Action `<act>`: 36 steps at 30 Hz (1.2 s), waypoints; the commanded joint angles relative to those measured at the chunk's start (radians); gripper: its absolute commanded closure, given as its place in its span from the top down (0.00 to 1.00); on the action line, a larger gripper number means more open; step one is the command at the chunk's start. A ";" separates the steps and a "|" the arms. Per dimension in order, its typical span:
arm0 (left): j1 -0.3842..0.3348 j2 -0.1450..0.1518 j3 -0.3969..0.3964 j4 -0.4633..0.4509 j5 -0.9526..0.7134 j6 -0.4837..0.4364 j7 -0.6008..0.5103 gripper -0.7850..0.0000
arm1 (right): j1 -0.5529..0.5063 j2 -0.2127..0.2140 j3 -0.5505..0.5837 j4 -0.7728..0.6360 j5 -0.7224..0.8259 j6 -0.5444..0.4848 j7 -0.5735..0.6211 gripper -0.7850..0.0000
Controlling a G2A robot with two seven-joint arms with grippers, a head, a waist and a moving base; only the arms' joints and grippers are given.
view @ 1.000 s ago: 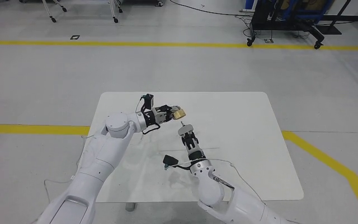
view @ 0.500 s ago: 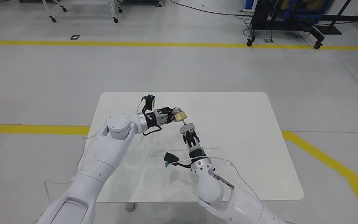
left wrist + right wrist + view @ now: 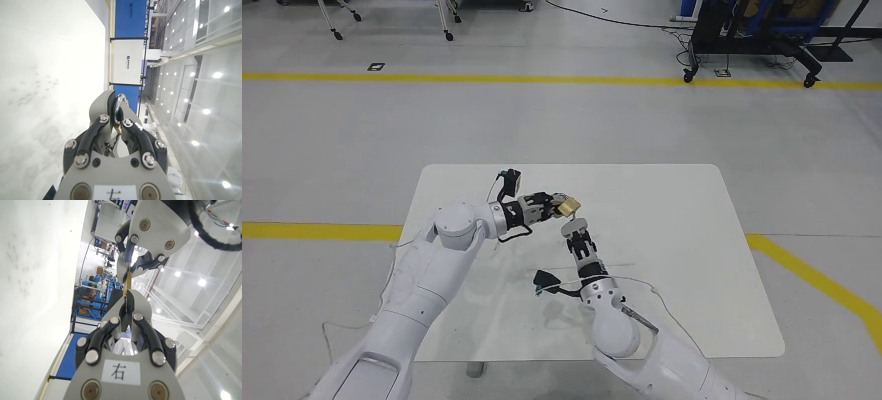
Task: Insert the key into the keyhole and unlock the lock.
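Observation:
A brass padlock [image 3: 568, 206] is held above the white table [image 3: 672, 250] by my left gripper [image 3: 560, 205], which is shut on it. In the left wrist view the silver shackle [image 3: 119, 103] sticks out between the fingers of the left gripper [image 3: 115, 106]. My right gripper [image 3: 571, 230] stands just below the lock, pointing up at it. In the right wrist view the right gripper [image 3: 127, 294] is shut, its tips just short of the lower end of the padlock [image 3: 128, 280]. The key is mostly hidden between its pads. The left gripper [image 3: 127, 271] holds the lock from the left.
Both arms meet over the middle of the table, a little left of centre. A loose cable [image 3: 642, 288] from the right arm trails over the table. Yellow floor lines [image 3: 802, 265] run around it.
The left gripper has carried the padlock slightly to the right. The right gripper has edged closer, and its tips are now just short of the lock's lower end.

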 commanded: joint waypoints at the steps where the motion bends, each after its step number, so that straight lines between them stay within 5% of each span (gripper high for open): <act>1: 0.001 0.000 0.001 -0.002 0.004 -0.002 0.003 0.00 | 0.000 -0.004 0.001 0.003 -0.001 0.001 -0.005 0.00; 9: 0.008 0.003 -0.010 -0.015 0.028 -0.006 0.043 0.00 | -0.002 -0.005 -0.004 0.011 -0.001 0.022 -0.038 0.00; 23: 0.029 0.012 -0.012 -0.057 0.079 -0.025 0.028 0.00 | 0.008 0.078 -0.036 -0.029 -0.001 0.067 -0.088 0.00; 36: 0.042 0.016 -0.026 -0.071 0.070 -0.034 0.016 0.00 | -0.002 0.085 -0.034 -0.035 -0.001 0.074 -0.114 0.00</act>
